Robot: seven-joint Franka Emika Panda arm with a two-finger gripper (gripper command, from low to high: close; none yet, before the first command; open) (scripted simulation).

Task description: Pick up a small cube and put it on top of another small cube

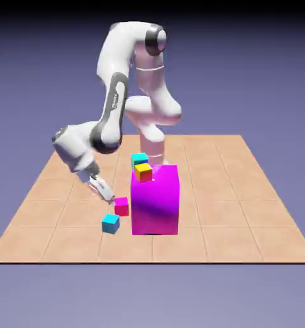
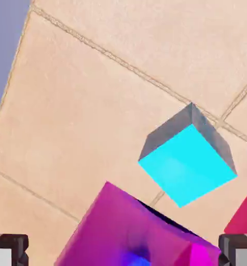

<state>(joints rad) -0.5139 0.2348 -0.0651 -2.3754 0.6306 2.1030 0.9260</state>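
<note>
- Tiled tan table (image 1: 245, 211) before plain blue-violet backdrop; no writing or labels anywhere.
- Small cyan cube (image 1: 110, 223) lying on table, just beside small pink cube (image 1: 121, 205).
- Gripper (image 1: 110, 197) angled low, close by pink cube; fingertips (image 2: 9, 250) spread wide in hand view, pink face between, grip unclear.
- Tall magenta block (image 1: 156, 200) adjacent; teal cube (image 1: 139, 158) and yellow cube (image 1: 143, 171) on or behind its top.

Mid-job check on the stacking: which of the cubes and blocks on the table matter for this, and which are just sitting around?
In play: small cyan cube, small pink cube beside it, and the gripper close by the pink one.

Bystanders: tall magenta block, orange-yellow cube and teal cube behind the block's top.
</note>
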